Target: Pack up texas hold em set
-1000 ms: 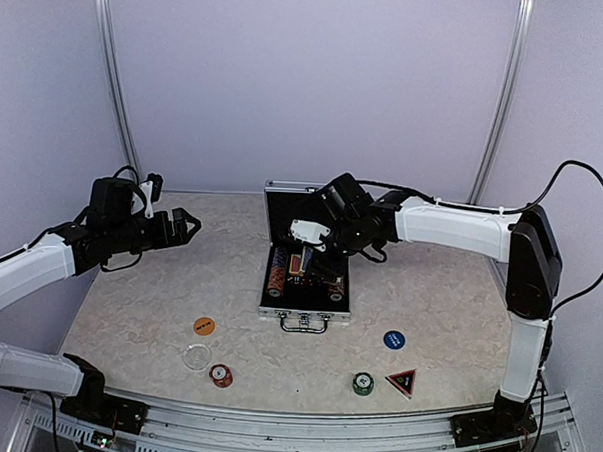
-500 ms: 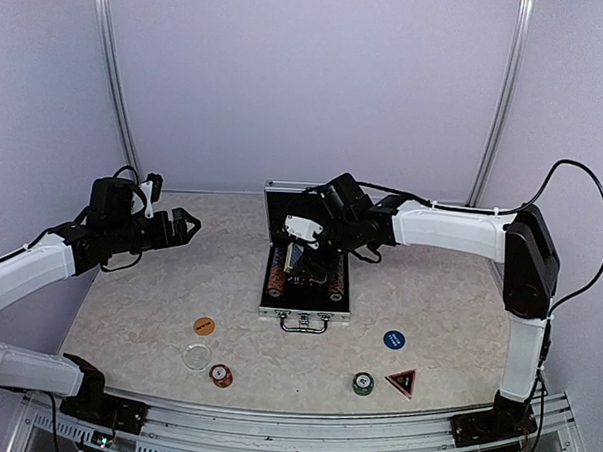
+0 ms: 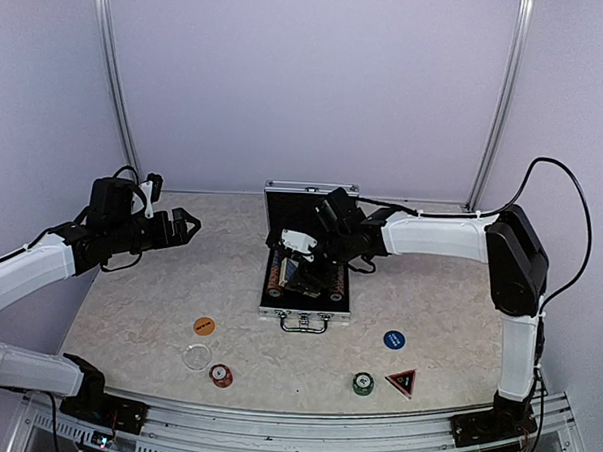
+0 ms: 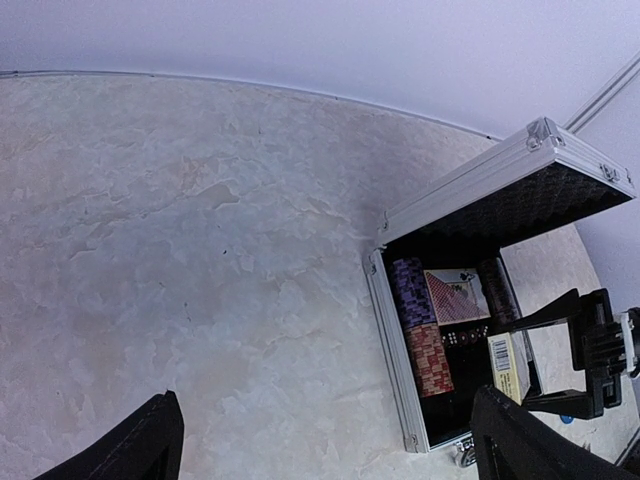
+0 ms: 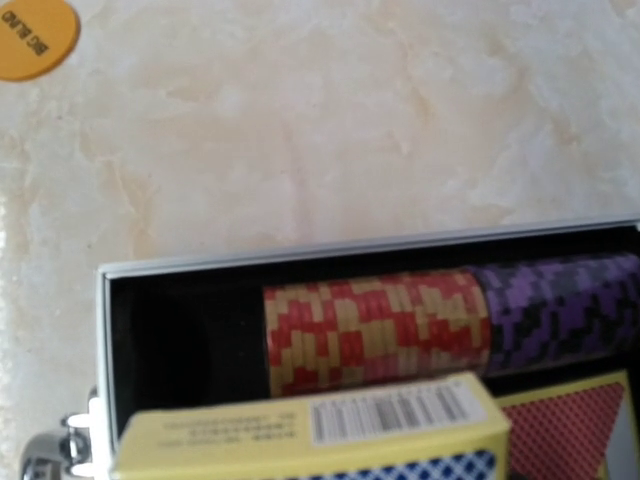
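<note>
Top external view: the silver case (image 3: 305,312) lies open in the middle of the counter (image 3: 449,293), with chip stacks (image 5: 375,330) along its left side. My right jaws grip the blue card deck (image 5: 330,425), tilted over the case's interior. My left jaws hang wide open, empty, well to the left. The triangle marker (image 3: 402,382) lies by the counter's near-right edge.

Marbled table (image 3: 128,309): case (image 3: 278,311), orange disc (image 3: 204,326), clear disc (image 3: 196,357), blue disc (image 3: 394,339), two chip stacks (image 3: 221,376), triangle marker (image 3: 402,382)
</note>
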